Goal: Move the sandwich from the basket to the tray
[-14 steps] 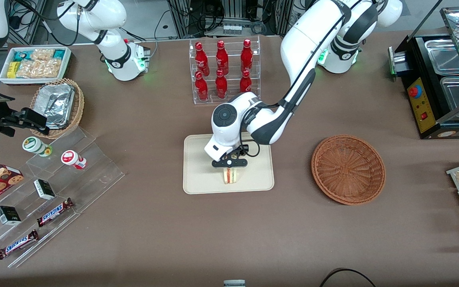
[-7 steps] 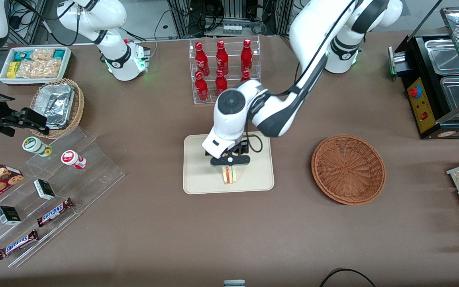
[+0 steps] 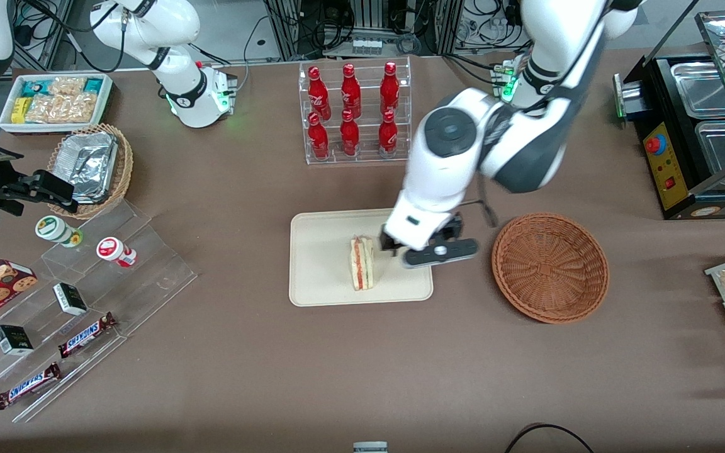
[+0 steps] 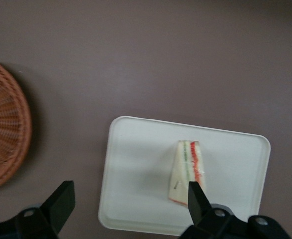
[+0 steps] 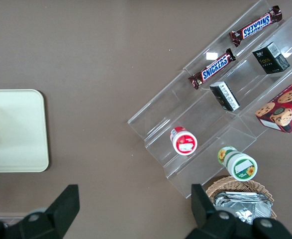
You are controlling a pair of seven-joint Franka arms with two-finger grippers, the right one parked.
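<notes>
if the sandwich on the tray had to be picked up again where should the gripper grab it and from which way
Probably from straight above, closing on the two flat bread faces. The sandwich stands on edge on the tray with its red and green filling line facing up, so the bread faces form a narrow, parallel pair. Squeezing along the filling line would likely crush the wedge's thin tip. The gripper hangs open above the tray's edge nearest the basket.

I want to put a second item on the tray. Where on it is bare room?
The tray is bare between the sandwich and its rim toward the parked arm's end. The strip toward the basket is bare too; the open gripper hangs high above it.
</notes>
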